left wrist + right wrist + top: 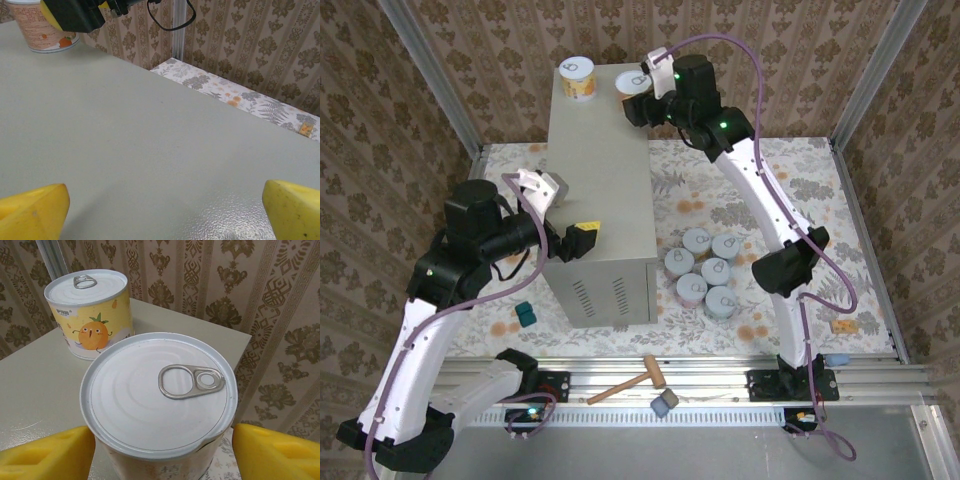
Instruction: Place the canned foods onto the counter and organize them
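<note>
A: Where is the can (157,400)?
B: At the counter's (600,170) far right corner, beside the yellow can (90,315), likely starting a row. The right gripper (162,447) straddles it, grip unclear; the left gripper (165,210) gapes wide.

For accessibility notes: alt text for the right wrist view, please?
A small cylindrical can with a silver pull-tab lid stands between the yellow fingers of the right gripper, near the corner of the beige metal counter. A yellow-labelled can with an orange cartoon fruit stands behind it.
</note>
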Available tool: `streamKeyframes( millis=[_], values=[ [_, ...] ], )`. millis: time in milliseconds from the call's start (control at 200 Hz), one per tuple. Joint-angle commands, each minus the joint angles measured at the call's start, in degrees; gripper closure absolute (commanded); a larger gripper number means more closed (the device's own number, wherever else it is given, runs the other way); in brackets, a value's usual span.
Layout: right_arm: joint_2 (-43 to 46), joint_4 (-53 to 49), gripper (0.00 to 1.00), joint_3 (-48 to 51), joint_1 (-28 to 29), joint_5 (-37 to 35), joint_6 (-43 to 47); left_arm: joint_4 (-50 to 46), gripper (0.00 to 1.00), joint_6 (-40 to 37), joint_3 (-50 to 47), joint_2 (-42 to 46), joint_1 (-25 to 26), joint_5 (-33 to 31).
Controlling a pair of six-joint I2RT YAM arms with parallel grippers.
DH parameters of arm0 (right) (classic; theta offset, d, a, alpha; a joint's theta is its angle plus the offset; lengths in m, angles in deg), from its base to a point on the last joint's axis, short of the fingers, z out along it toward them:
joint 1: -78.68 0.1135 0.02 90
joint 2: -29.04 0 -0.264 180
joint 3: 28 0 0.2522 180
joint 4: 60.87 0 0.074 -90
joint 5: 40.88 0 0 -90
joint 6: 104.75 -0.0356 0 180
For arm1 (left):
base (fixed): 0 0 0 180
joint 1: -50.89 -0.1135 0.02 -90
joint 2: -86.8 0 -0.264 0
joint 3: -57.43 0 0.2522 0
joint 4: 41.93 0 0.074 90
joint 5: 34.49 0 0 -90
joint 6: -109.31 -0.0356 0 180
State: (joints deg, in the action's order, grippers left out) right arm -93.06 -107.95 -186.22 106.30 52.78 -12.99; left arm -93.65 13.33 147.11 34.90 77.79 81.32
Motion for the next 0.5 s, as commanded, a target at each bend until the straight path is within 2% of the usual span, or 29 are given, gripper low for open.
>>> streamKeyframes(
  millis=[0, 230, 495],
  values=[
    [1.80, 2.21, 0.29, 0.36, -0.55, 1.88, 0.02, 1.30, 0.00, 1.28, -0.34, 0.84, -0.39, 1.43],
    [-1.62, 3.27, 0.35, -4.42, -0.55, 3.78, -0.96, 1.17, 0.00, 1.40, -0.64, 1.51, -0.40, 1.22],
    [-8.17, 3.26, 0.35, -13.02, -0.54, 4.84, -2.46, 0.79, 0.00, 1.41, -0.74, 1.89, -0.41, 0.66]
  ],
)
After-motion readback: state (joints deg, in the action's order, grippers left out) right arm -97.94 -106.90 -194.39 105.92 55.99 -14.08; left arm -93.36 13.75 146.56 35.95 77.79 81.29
